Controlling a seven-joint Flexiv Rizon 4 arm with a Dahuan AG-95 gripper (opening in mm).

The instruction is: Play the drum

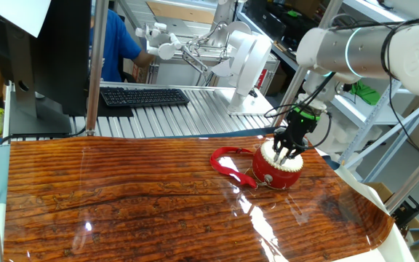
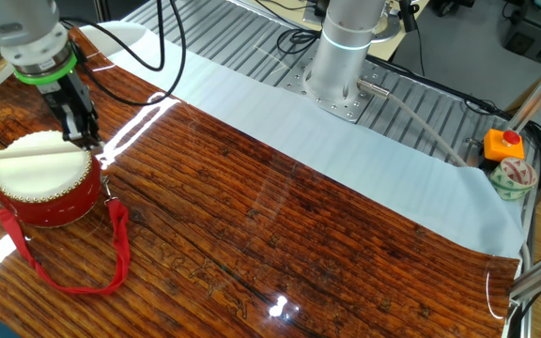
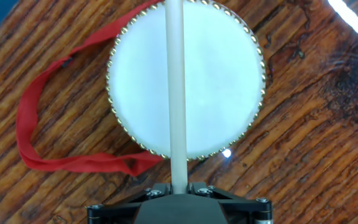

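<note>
The red drum (image 1: 276, 169) with a cream-white head (image 3: 216, 81) stands on the wooden table, its red ribbon strap (image 1: 228, 164) trailing to one side. It also shows in the other fixed view (image 2: 50, 183) with the strap (image 2: 83, 272) in front. My gripper (image 1: 290, 148) hangs over the drum's edge and is shut on a white drumstick (image 3: 176, 93). The stick lies across the middle of the drum head. In the other fixed view the gripper (image 2: 81, 131) is at the drum's right rim, and the stick (image 2: 12, 153) reaches left over the head.
A wood-grain sheet (image 1: 122, 211) covers the table. A keyboard (image 1: 144, 95) and another white robot arm (image 1: 242, 54) stand at the back. The arm's base (image 2: 344, 56) is on the metal bench, with a red button (image 2: 504, 145) and a roll of tape to the right.
</note>
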